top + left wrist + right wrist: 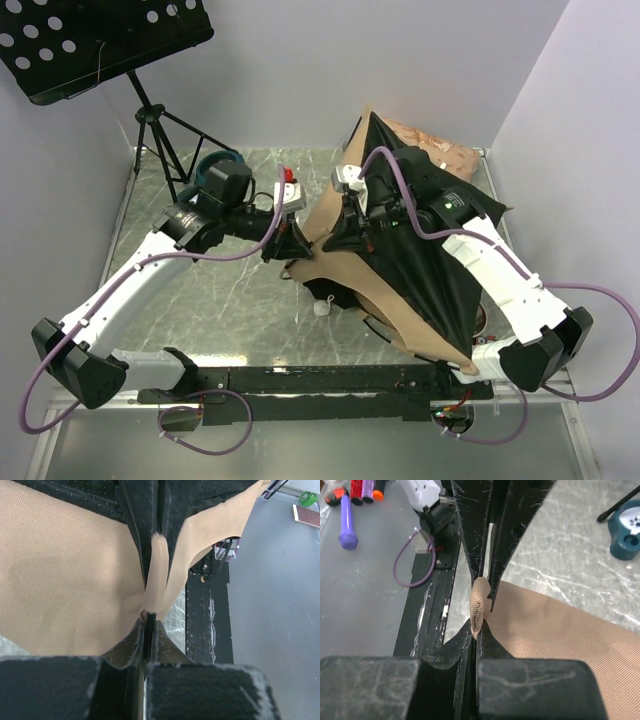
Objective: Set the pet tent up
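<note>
Pet tent (430, 280): limp, light fabric, likely slippery. Left gripper (154, 570) and right gripper (484, 575) each pinch tan fold. Take your holds at hems.

Top external: mounted high behind the arm bases, tilted down and forward over the tabletop (230, 310) toward the back corner. Wide field, both arms whole.

Left wrist: very close, sights along the left fingers (132, 525) toward the black rail (200, 620) at the near edge.

Right wrist: equally close, sights along the right fingers (472, 525). Rail (427, 610) at left, blue bowl (626, 530) upper right.

Overlap: pet tent (420, 270) fabric in all three views. Rail (330, 382) and bowl (222, 158) also visible from above.
</note>
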`<state>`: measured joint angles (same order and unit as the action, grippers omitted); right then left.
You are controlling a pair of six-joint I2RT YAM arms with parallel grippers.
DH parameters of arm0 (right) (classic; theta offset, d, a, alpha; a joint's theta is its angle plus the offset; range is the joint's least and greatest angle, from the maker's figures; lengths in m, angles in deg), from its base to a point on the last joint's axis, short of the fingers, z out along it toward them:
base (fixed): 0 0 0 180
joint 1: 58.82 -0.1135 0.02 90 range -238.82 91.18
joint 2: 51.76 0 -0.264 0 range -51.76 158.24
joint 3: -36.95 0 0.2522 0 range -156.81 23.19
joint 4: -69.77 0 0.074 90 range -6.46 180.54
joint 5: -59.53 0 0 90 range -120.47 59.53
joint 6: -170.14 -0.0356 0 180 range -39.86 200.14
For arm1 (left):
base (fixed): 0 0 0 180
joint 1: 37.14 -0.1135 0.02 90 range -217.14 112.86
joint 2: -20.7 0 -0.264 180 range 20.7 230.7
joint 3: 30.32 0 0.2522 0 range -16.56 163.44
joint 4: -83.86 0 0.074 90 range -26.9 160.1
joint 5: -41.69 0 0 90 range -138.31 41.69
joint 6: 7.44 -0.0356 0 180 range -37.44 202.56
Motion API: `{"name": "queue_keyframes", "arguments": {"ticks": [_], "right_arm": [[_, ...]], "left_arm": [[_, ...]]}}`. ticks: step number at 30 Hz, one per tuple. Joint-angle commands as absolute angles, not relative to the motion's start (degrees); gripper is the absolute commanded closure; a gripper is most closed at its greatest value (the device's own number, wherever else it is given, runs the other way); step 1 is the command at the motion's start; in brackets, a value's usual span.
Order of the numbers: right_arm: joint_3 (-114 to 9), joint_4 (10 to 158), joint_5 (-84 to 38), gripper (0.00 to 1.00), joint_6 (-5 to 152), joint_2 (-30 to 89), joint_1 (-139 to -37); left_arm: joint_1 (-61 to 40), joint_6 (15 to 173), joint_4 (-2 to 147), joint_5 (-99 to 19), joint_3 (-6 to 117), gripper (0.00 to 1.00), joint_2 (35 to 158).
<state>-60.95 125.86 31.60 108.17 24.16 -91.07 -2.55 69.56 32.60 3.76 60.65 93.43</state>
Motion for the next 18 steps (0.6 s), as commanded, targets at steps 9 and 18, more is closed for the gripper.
{"name": "queue_keyframes", "arguments": {"ticks": [9, 18], "right_arm": [[-61.27, 130.83, 27.19, 1.00, 113.46, 23.30, -95.04], [-63.82, 108.97, 25.17, 1.00, 98.35, 20.66, -87.75]], "left_arm": [[-2.94, 75.26, 31.34, 1.25, 64.12, 0.99, 94.71], [-18.13, 89.04, 50.04, -1.01, 61.75, 0.00, 83.55]]}}
